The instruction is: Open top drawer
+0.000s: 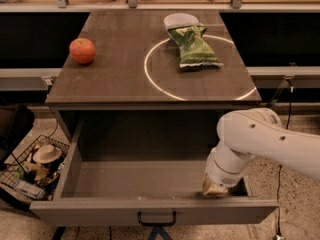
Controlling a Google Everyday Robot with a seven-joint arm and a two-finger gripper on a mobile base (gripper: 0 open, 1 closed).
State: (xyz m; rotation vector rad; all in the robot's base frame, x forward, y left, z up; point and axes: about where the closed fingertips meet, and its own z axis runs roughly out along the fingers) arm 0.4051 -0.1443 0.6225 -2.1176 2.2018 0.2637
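Note:
The top drawer [100, 215] stands pulled far out under the brown tabletop, showing a deep plain grey box with nothing in it. Its flat front panel has a small dark loop handle [156, 218] at centre, near the bottom edge of the view. My white arm [270, 134] comes in from the right and bends down into the drawer's right front corner. My gripper [215, 189] sits low inside that corner, just behind the front panel and well to the right of the handle. The two lower drawers are out of view.
On the tabletop [115, 84] lie a red apple [82, 50] at the left, a green chip bag [194, 46] inside a white painted circle, and a white bowl [180, 20] behind it. A wire basket [35, 169] of clutter stands on the floor at the left.

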